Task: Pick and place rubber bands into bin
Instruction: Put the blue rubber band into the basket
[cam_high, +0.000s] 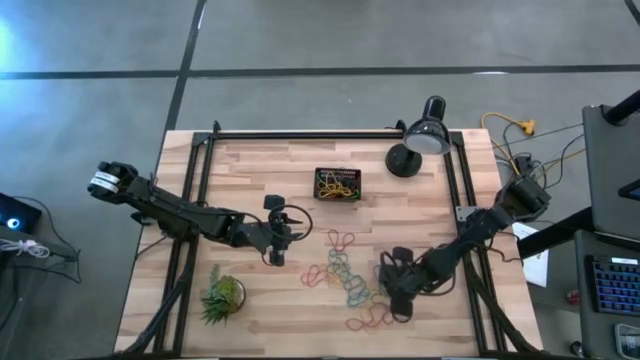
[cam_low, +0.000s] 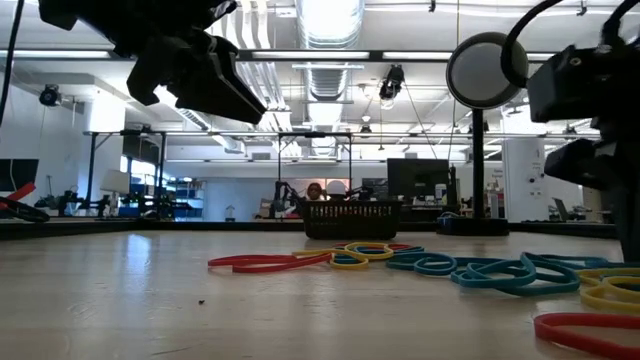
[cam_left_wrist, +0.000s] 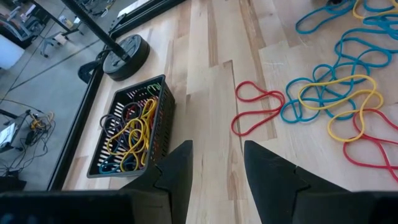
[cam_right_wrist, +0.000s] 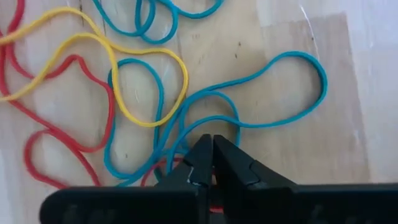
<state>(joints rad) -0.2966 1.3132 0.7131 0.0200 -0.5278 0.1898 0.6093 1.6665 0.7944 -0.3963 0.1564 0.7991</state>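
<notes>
Right gripper down on table among loose bands, fingers clenched together on blue band. Left gripper raised above table, fingers apart, nothing held, between plant and bin. Bin near lamp, several bands inside.

Right gripper fingertips cover the blue rubber band beneath them; grip unconfirmed. Bin contents hidden by its wall in low view.
</notes>
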